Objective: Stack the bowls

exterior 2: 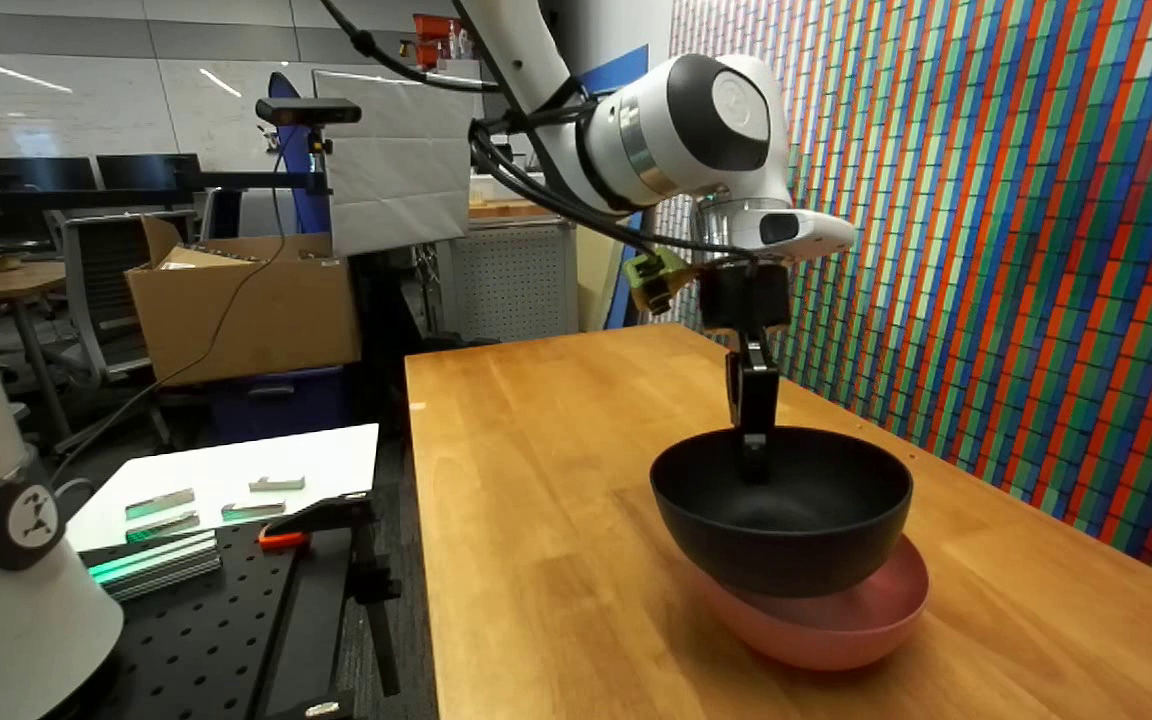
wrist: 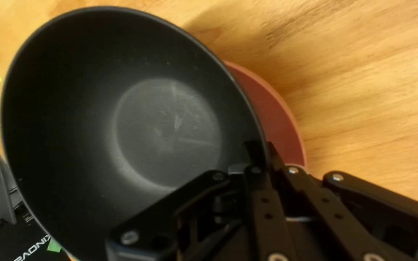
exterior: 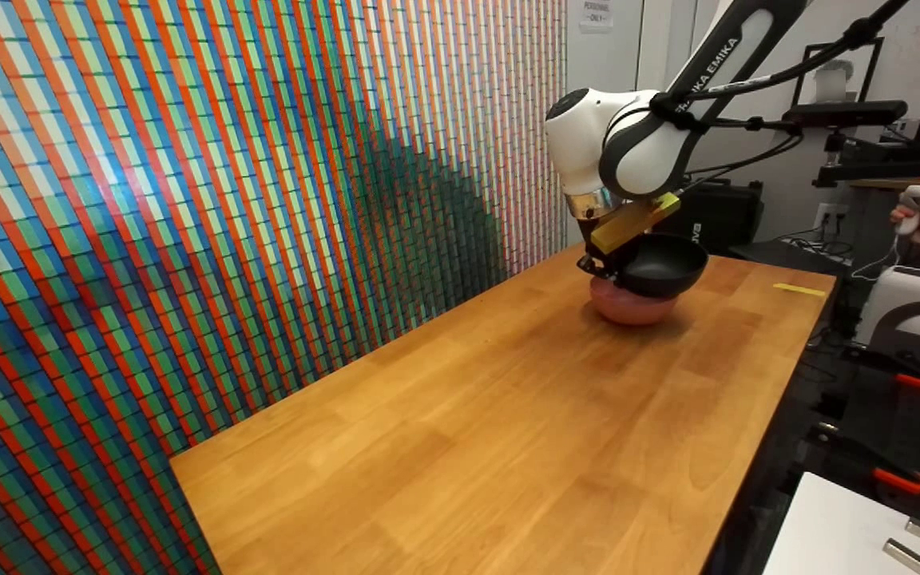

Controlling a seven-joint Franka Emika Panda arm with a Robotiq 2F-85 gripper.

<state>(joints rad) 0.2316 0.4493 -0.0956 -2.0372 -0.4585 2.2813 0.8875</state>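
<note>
Gripper (wrist: 266, 155) pinches black bowl (exterior 2: 781, 520); wrist view alone shows scuffs (wrist: 178, 122).

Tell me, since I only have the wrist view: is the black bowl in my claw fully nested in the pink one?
Observer: No; in an exterior view the black bowl has its rim well above that of the pink bowl.
Operator: Is the pink one resting on the table?
Observer: Yes; both exterior views show it upright on the table.
Operator: Which way is mine offset?
Observer: Away from the multicoloured wall, in both exterior views.
</note>
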